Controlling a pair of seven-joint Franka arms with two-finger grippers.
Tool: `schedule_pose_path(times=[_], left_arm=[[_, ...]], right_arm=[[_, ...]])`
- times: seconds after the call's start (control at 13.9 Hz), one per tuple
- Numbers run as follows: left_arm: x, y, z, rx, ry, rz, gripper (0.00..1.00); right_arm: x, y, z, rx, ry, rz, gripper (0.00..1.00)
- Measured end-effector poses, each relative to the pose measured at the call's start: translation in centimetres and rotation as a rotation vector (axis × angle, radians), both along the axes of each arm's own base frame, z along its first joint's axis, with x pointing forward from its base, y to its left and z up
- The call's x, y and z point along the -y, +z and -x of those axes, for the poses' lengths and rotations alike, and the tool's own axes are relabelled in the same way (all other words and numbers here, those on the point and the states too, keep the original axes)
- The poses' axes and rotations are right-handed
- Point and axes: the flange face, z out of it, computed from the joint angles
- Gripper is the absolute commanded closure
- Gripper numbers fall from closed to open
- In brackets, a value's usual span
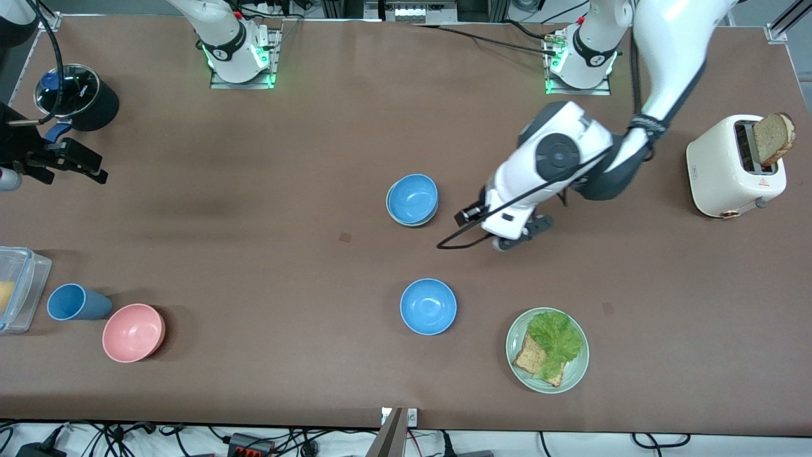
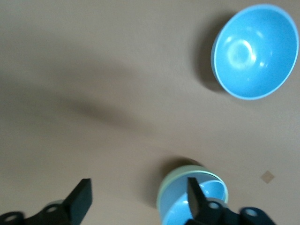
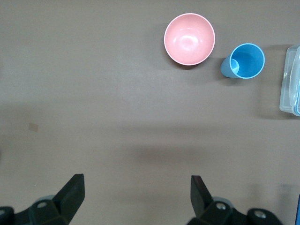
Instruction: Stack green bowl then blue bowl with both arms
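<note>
A sky-blue bowl (image 1: 412,197) sits nested inside the pale green bowl (image 1: 391,211) near the table's middle. In the left wrist view the green rim (image 2: 169,185) rings that blue bowl (image 2: 215,189). A second blue bowl (image 1: 428,306) stands alone nearer the front camera and also shows in the left wrist view (image 2: 255,51). My left gripper (image 1: 523,233) is open and empty beside the stack, toward the left arm's end; one of its fingers (image 2: 194,199) overlaps the stack in the left wrist view. My right gripper (image 1: 70,162) is open and empty (image 3: 136,194), high over the right arm's end.
A pink bowl (image 1: 133,332), a blue cup (image 1: 73,303) and a clear container (image 1: 16,289) stand at the right arm's end. A green plate (image 1: 511,348) holds lettuce and toast. A white toaster (image 1: 729,168) with bread and a black pot (image 1: 79,95) stand nearer the bases.
</note>
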Motion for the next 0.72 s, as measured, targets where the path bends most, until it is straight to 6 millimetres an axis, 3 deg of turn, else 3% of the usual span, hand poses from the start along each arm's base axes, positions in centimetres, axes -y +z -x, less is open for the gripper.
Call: schedule_pose_path(times=[0.43,0.72], left_arm=[[-12.4,5.3,-4.4,0.017,-0.295,-0.015,0.0],[-20.8,7.6,-4.8,0.026,-0.323,0.04,0.0]], right_arm=[[0.1,0.4,0.0,0.011,0.0,0.001,0.0],[0.1,0.5,0.0,0.013,0.001,0.003,0.0]])
